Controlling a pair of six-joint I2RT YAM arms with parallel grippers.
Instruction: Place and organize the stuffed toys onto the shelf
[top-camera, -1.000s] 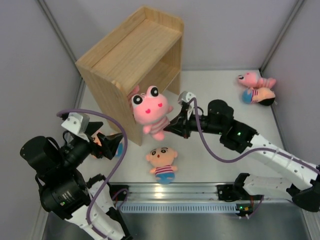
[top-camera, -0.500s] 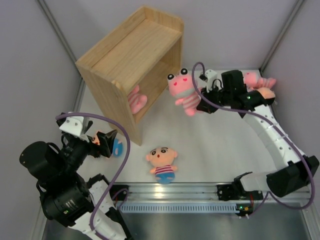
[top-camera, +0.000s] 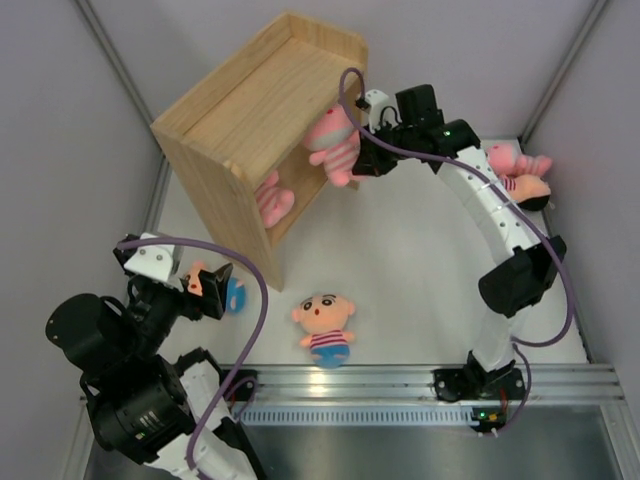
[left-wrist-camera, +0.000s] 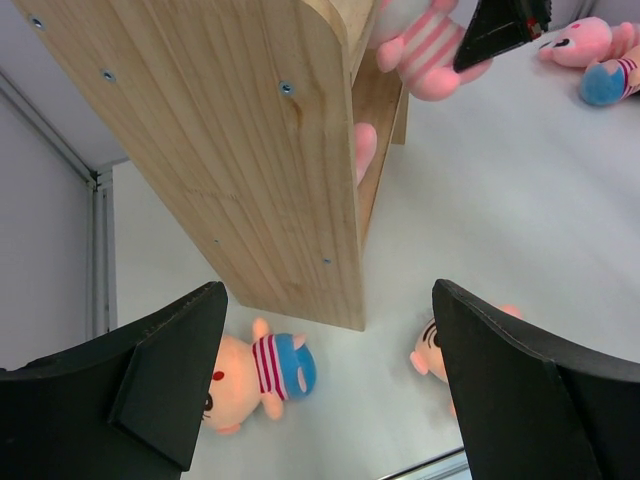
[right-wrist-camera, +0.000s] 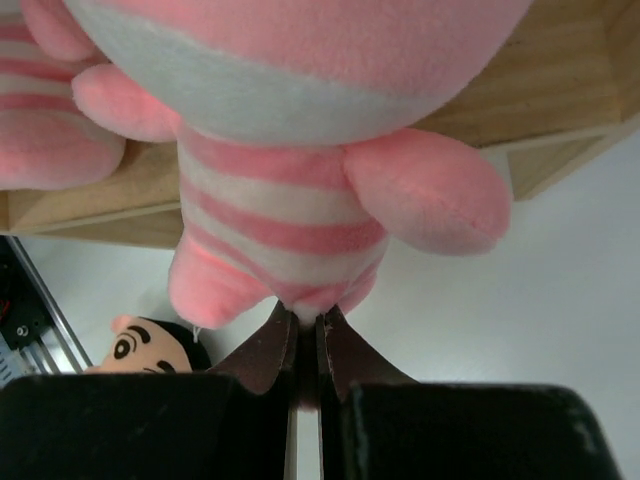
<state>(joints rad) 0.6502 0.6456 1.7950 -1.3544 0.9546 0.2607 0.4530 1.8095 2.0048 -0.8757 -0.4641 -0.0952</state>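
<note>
The wooden shelf (top-camera: 250, 110) stands at the back left, its open side facing right. My right gripper (top-camera: 365, 160) is shut on the bottom of a pink striped toy (top-camera: 335, 145) and holds it at the upper opening; the right wrist view shows the pinch (right-wrist-camera: 305, 318) under this toy (right-wrist-camera: 290, 190). A second pink toy (top-camera: 272, 200) lies inside the shelf. My left gripper (top-camera: 205, 290) is open and empty above a peach doll (left-wrist-camera: 255, 370) by the shelf's near corner. Another peach doll (top-camera: 325, 325) lies in the front middle.
A pink toy (top-camera: 515, 160) and a peach doll (top-camera: 520, 190) lie together at the far right by the wall. A metal rail (top-camera: 400, 380) runs along the near edge. Grey walls close in both sides. Purple cables hang from both arms.
My right arm has carried the pink striped toy from the shelf's near corner out to the right and then in to the shelf's upper opening. The left arm has hardly moved.
</note>
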